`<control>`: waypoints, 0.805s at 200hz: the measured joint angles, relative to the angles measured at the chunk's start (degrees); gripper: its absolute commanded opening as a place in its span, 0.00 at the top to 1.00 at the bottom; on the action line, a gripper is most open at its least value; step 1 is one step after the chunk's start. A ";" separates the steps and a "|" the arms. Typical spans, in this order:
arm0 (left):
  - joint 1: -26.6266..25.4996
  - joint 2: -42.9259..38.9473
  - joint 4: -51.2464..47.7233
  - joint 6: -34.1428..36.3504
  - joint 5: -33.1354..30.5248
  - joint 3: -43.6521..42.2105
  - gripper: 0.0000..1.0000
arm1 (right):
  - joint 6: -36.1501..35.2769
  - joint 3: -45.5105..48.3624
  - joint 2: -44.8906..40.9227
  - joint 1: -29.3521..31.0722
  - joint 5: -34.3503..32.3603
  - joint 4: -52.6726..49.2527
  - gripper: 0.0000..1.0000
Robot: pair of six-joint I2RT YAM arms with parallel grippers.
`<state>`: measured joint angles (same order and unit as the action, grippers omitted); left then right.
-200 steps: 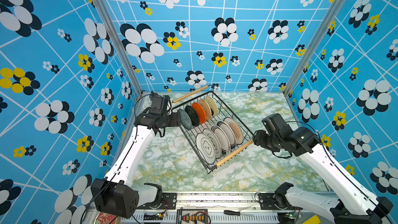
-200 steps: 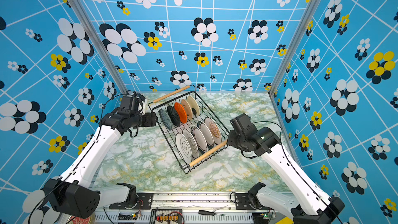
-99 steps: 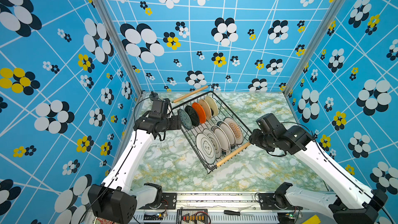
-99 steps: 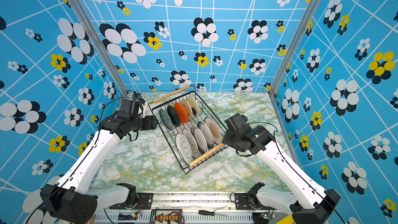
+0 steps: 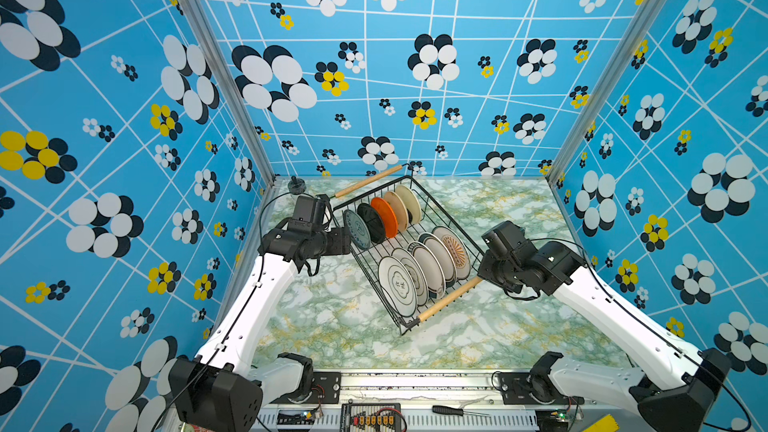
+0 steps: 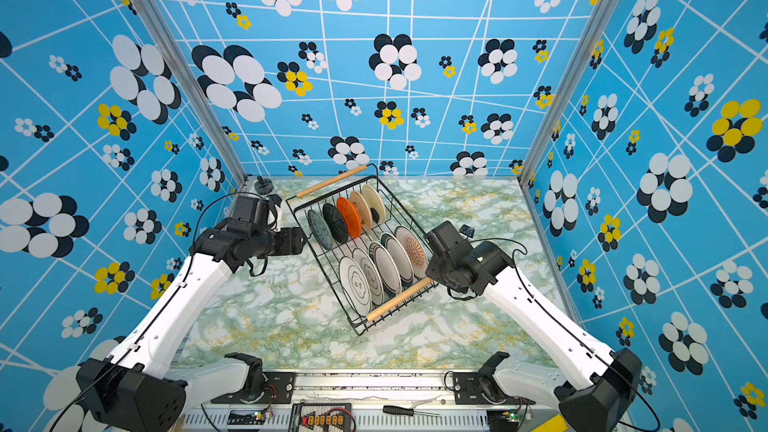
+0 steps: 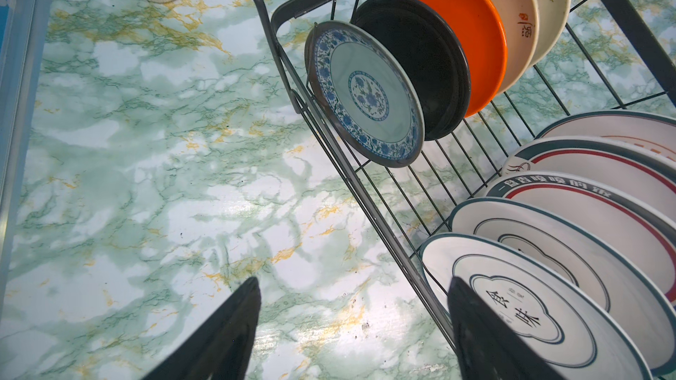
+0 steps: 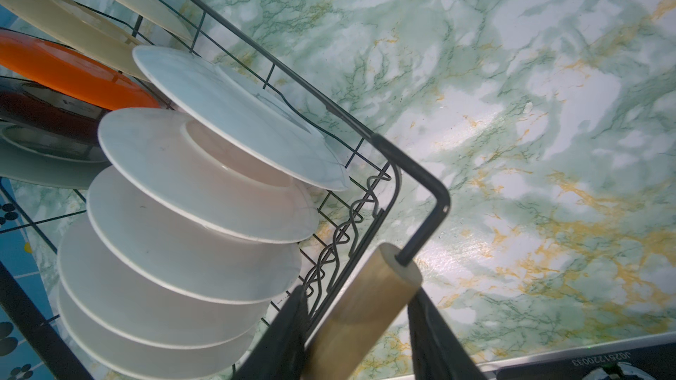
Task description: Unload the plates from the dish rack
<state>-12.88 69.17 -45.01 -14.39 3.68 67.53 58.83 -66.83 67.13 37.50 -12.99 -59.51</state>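
Note:
The dish rack sits slantwise on the marble table. It holds two rows of upright plates. The small ones include an orange plate and a blue-patterned plate. The large white ones show their backs in the right wrist view. My left gripper hangs open beside the rack's left wall with nothing between its fingers. My right gripper is closing on the right end of the rack's near wooden handle.
Blue flowered walls close in the table on three sides. A small black knob stands in the back left corner, near the rack's far handle. A screwdriver lies on the front rail.
My right gripper has moved left onto the end of the rack's near handle and its jaws have narrowed around it. The left gripper has shifted slightly along the rack's left side.

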 measured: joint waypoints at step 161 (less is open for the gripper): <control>0.00 -2.05 -5.57 -2.78 -2.43 0.04 0.18 | -1.66 -10.23 12.61 -0.50 -2.84 -4.17 0.72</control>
<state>-12.88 67.11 -50.59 -17.17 1.26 67.57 57.17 -77.06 79.75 36.99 -15.84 -63.68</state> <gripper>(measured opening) 0.821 0.344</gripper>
